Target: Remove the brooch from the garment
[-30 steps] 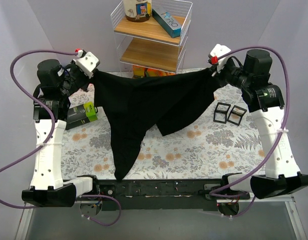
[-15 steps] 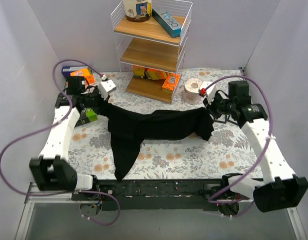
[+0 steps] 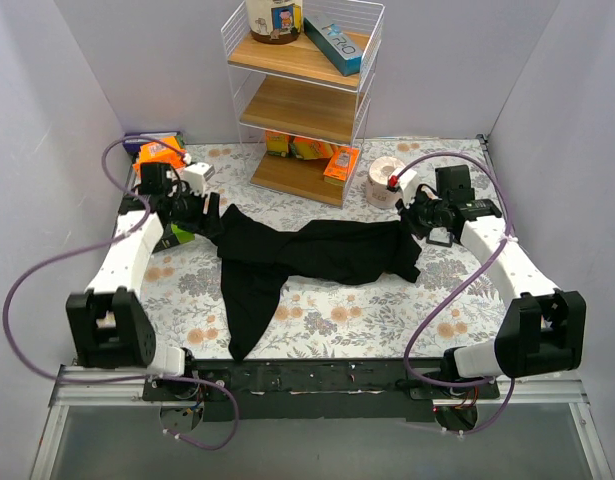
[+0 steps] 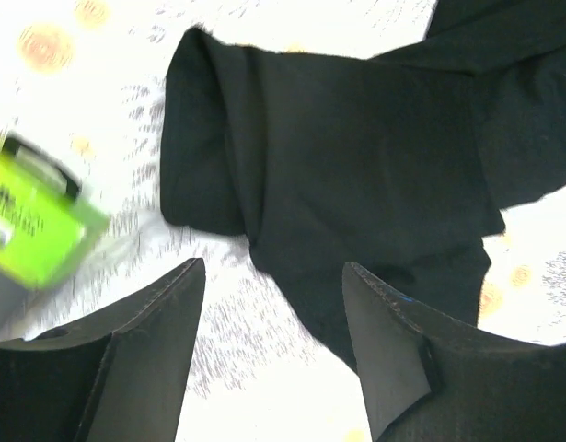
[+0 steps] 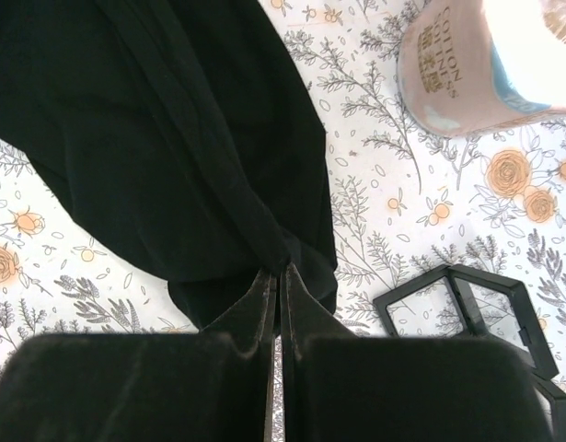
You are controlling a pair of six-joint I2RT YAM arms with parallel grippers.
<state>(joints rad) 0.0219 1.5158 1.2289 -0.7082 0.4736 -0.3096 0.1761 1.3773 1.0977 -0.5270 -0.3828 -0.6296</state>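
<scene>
Black garment [image 3: 317, 250] crumpled across the middle of the table [image 3: 387, 320], open floral surface in front
Left gripper [image 4: 271, 269] spread wide, holding nothing, over the garment's left edge; green box [image 4: 34, 230] just beside; only plain black folds show, the brooch I cannot make out; right gripper [image 5: 278, 276] pinched closed on its right end, black frames [image 5: 457, 308] near.

Overhead and close downward wrist views share the garment [image 3: 327, 250].

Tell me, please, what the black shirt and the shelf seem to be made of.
Shirt: soft matte cloth, perhaps cotton knit; it folds and drapes limply. Shelf: boards look like tan wood or laminate; frame is thin white wire, probably coated metal.
</scene>
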